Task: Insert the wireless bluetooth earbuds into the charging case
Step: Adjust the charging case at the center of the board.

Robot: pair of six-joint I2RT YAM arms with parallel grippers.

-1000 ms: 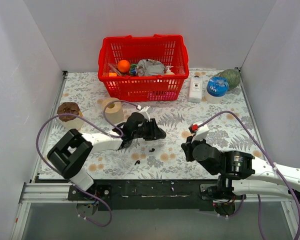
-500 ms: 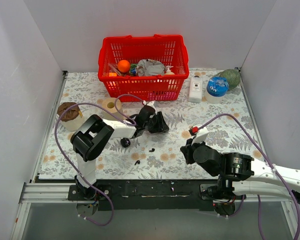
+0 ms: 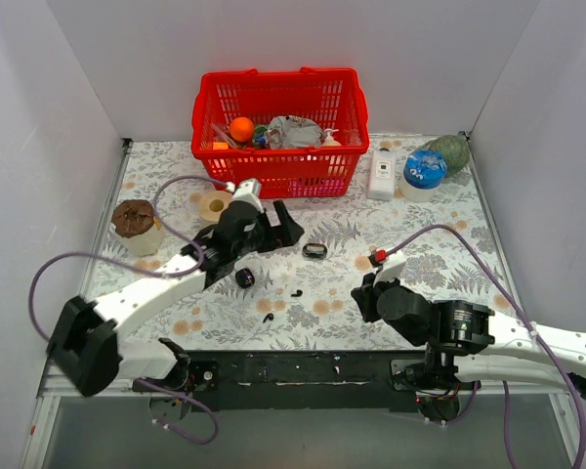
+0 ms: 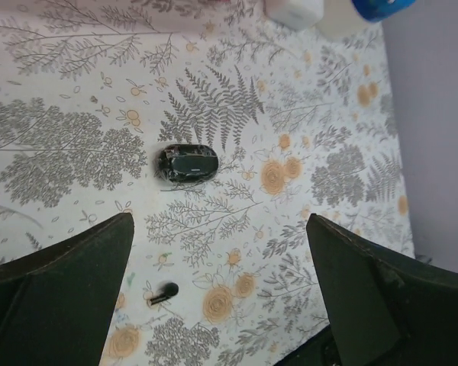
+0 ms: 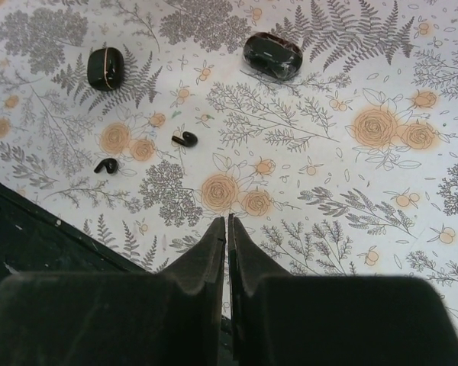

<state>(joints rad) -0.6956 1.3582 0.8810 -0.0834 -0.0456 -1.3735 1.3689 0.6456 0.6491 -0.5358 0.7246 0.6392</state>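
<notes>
**Earbud set: case and both buds loose on the table**

- Charging case [image 4: 187, 164]: glossy black oval, lying free near the middle of the table [image 3: 420, 234]. Its lid is shut.
- Earbuds: two, both outside the case. One [image 5: 185, 139] lies near and slightly left of the case, the other [image 5: 105, 165] nearer and further left. They are apart from each other and from the case.
- Left end effector [image 4: 220, 229]: spread wide and holding nothing, hanging above the case. The case probably sits in the open so either arm can reach it.
- Right end effector [image 5: 227, 223]: clenched to a thin slit and empty, aimed toward the buds. It is likely the one to pick them up.
- Second black oval [image 5: 104, 67] with a tan seam: left of the buds and easy to mistake for the case.
- Far side: red basket [image 3: 273, 176], tape roll [image 3: 216, 205], white bottle [image 3: 382, 172]. The roll and bottle are close beside the basket, and nothing lies between the buds and the case.
</notes>
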